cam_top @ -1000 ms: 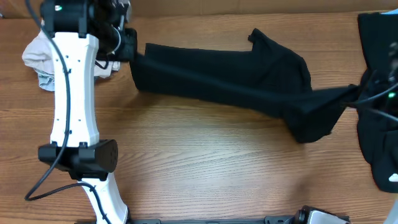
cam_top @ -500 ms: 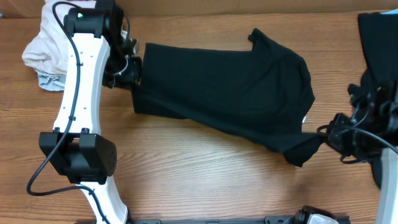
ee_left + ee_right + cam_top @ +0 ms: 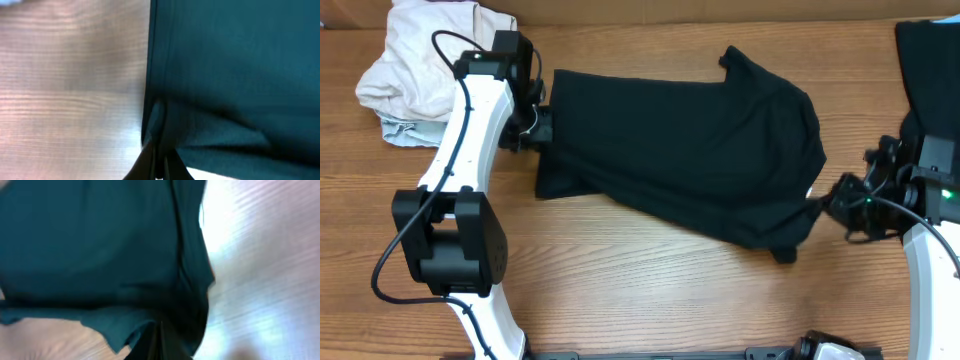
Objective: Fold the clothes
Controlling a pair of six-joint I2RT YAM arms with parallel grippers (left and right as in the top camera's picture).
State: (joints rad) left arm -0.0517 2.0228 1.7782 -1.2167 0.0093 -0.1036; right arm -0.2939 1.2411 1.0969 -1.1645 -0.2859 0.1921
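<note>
A black T-shirt (image 3: 690, 150) lies spread across the middle of the wooden table. My left gripper (image 3: 542, 128) is shut on its left edge; in the left wrist view the fingers (image 3: 159, 162) pinch the fabric (image 3: 235, 65) at the hem. My right gripper (image 3: 832, 205) is shut on the shirt's right lower edge, beside a small white label; in the right wrist view the fingers (image 3: 162, 340) hold bunched fabric (image 3: 100, 245). The shirt is stretched between both grippers, which are well above the table.
A heap of white and light cloth (image 3: 415, 65) lies at the far left. More black garments (image 3: 928, 70) lie at the right edge, behind my right arm. Bare wood (image 3: 650, 290) spans the front of the table.
Both grippers drew the shirt toward the front and it spread wider and flatter. The right gripper moved from the far right edge inward and forward. The left arm shifted slightly forward.
</note>
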